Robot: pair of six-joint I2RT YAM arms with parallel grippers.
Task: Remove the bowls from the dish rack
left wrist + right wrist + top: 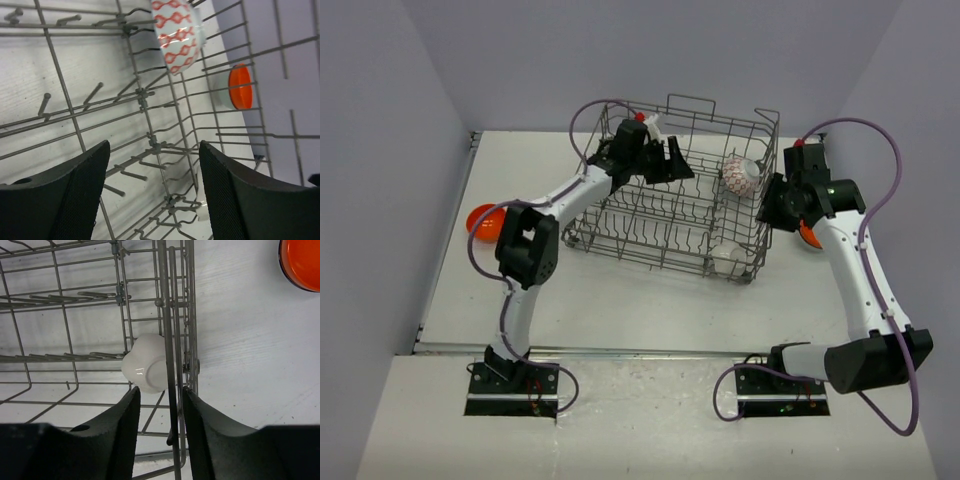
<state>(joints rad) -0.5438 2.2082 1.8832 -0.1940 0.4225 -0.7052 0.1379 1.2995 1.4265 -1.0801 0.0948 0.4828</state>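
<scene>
The dish rack (660, 215) is dull grey metal wire, the white bowl (145, 365) smooth and glossy, the table (620, 300) matt white.

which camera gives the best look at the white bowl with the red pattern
Left wrist: the red-patterned bowl is close and its diamond pattern is sharp, though the frame's top edge crops it. Top external shows it small, at the far right end of the dish rack. Right wrist does not show it.

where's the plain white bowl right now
The white bowl sits inside the dish rack, in its near right corner in the top view, with the red-patterned bowl farther back.
</scene>
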